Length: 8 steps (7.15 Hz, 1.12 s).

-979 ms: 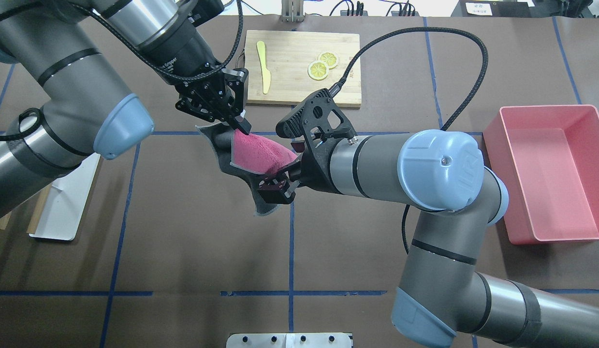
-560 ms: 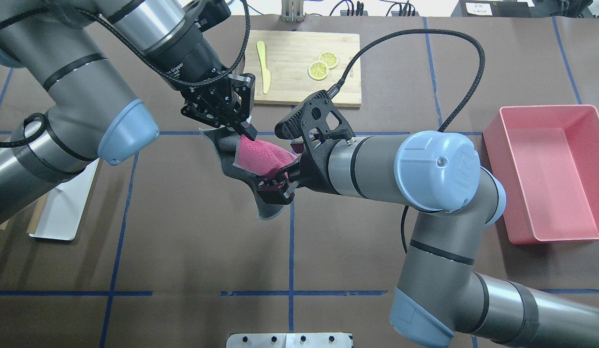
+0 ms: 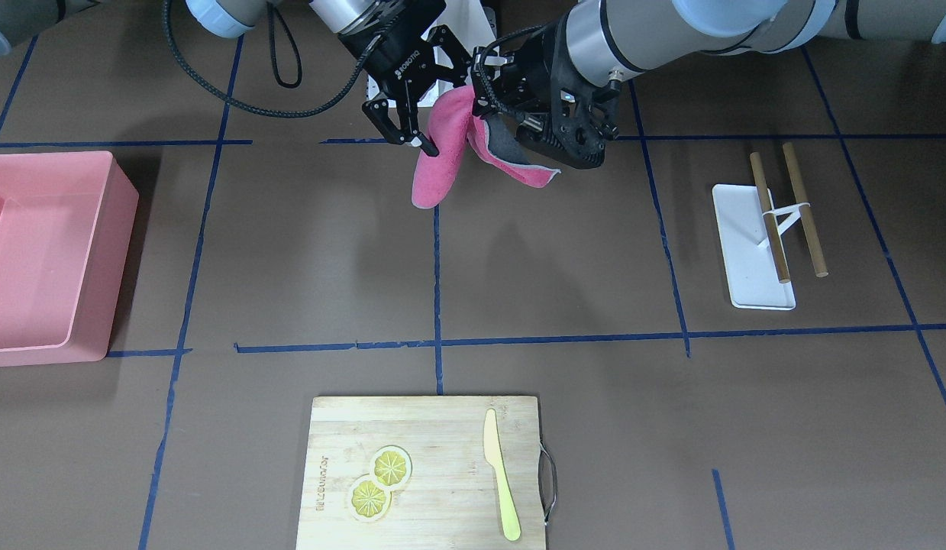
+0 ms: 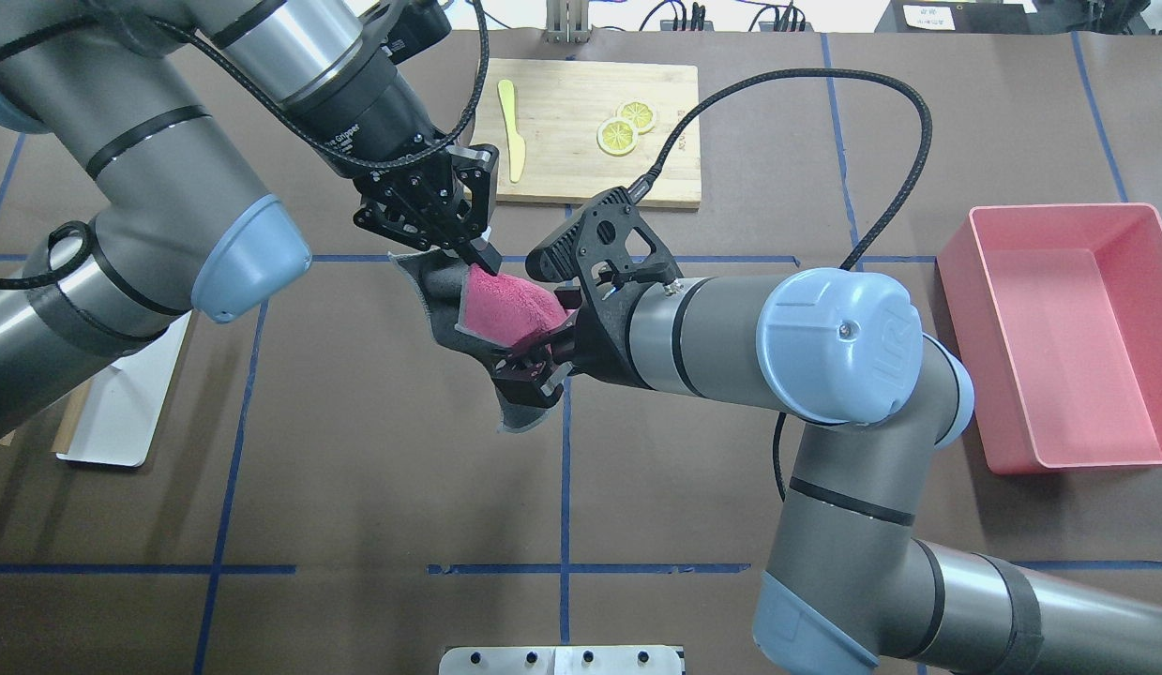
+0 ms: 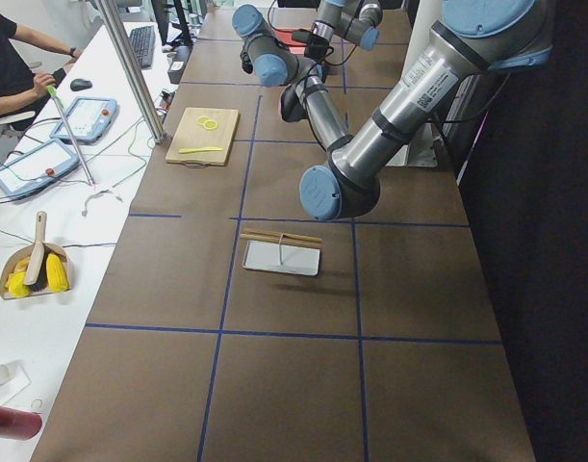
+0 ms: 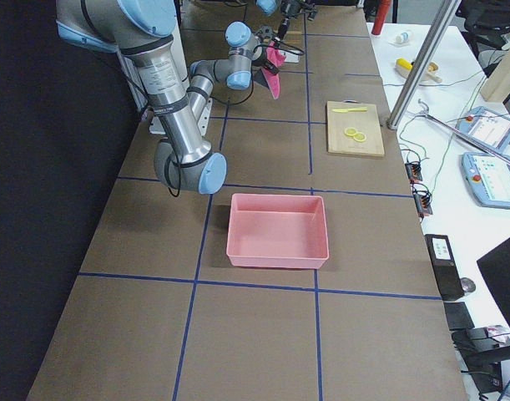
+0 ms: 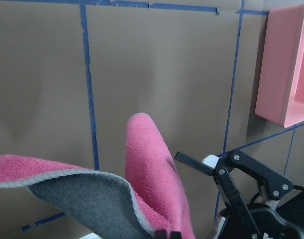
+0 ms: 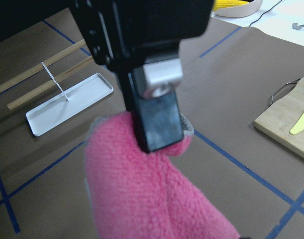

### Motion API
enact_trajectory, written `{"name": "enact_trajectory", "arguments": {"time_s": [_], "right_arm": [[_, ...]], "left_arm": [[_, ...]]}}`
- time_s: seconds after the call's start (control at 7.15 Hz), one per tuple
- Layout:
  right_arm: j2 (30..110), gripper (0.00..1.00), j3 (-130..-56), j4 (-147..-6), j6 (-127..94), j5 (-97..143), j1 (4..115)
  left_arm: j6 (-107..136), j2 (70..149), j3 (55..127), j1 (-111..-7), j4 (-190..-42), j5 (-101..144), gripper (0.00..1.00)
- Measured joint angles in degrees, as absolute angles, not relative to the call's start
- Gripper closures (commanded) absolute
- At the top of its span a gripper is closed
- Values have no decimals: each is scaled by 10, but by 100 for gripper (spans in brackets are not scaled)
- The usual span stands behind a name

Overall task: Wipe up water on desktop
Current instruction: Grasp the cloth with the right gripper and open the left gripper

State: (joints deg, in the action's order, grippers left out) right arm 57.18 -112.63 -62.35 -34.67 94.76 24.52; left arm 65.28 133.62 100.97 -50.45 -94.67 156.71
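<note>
A cloth (image 4: pixel 505 309), pink on one side and grey on the other, hangs folded between my two grippers above the dark-brown desktop (image 4: pixel 355 450). My left gripper (image 4: pixel 470 246) is shut on the cloth's far upper edge. My right gripper (image 4: pixel 529 367) reaches in from the right and is open around its near lower part. In the front-facing view the cloth (image 3: pixel 438 168) droops well above the desktop, between the right gripper (image 3: pixel 425 143) and the left gripper (image 3: pixel 484 107). The right wrist view shows the cloth (image 8: pixel 142 189) under one of the left gripper's fingers (image 8: pixel 156 114). I see no water on the desktop.
A wooden cutting board (image 4: pixel 562 159) with a yellow knife (image 4: pixel 512 131) and lemon slices (image 4: pixel 618 136) lies at the far middle. A pink bin (image 4: pixel 1059 328) stands at the right. A white tray with two sticks (image 3: pixel 751 244) lies at the robot's left.
The left gripper has shifted slightly right and nearer. The right gripper has moved a little left and turned. The cloth is bunched tighter between them.
</note>
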Motion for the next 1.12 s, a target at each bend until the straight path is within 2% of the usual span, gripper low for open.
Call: {"name": "enact_trajectory", "arguments": {"time_s": [0.28, 0.42, 0.56, 0.84, 0.98, 1.12], "right_arm": [[572, 71, -1129, -623, -354, 947, 243], [572, 91, -1130, -623, -361, 947, 242], [572, 100, -1131, -623, -368, 947, 241], [572, 100, -1132, -623, -387, 948, 241], [572, 100, -1134, -624, -401, 949, 240], [572, 100, -1134, -624, -408, 949, 240]], "left_arm": [[650, 1332, 1009, -505, -948, 1567, 100], [650, 1332, 1010, -505, -948, 1567, 100], [652, 1332, 1011, -505, -947, 1567, 100], [653, 1332, 1013, -505, -947, 1567, 98], [653, 1331, 1014, -505, -947, 1567, 93], [653, 1331, 1014, -505, -947, 1567, 42]]}}
